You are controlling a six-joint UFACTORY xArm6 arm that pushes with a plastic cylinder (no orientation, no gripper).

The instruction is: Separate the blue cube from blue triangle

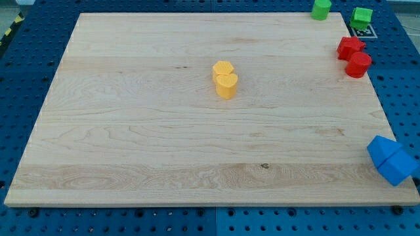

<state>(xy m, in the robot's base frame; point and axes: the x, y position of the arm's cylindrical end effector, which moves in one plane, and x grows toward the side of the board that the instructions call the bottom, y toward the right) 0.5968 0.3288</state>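
Note:
The blue triangle [380, 148] and the blue cube [398, 167] lie touching each other at the board's right edge, near the view's bottom right; the cube hangs partly past the edge. The triangle sits up and left of the cube. My tip and the rod do not show in the camera view.
Two yellow blocks [225, 78] touch near the middle of the wooden board [131, 131]. Two red blocks [354, 56] sit at the right edge near the top. Two green blocks, one [321, 9] and the other [361, 16], are at the top right corner, by a marker tag.

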